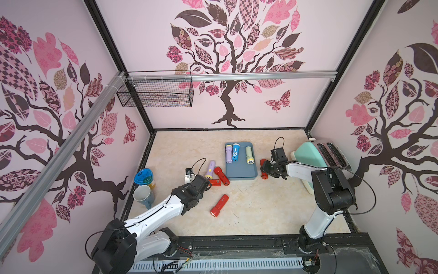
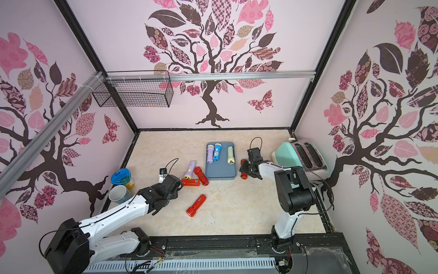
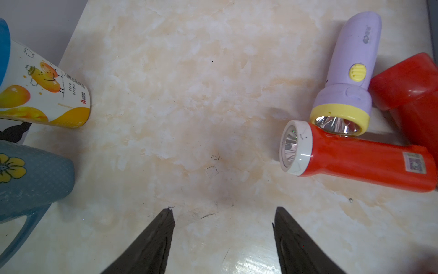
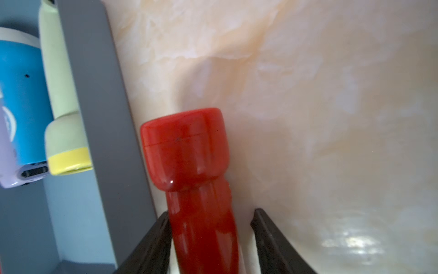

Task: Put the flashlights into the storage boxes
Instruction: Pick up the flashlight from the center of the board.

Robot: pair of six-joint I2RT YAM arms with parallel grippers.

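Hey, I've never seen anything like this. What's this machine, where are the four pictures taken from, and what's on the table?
It is a robot with two arms, each ending in a two-fingered claw. Both top views look down on the whole table, almost identically. The other two come from wrist cameras, looking forward along each claw. A tray holds a lilac torch, a blue torch and a green torch. Left of it lie a second lilac torch and two red torches; a lone red torch lies nearer the robot. The right claw is open astride a last red torch beside the tray, not yet clamped. The left claw is open and empty. A cup and a mug stand far left, a toaster far right.
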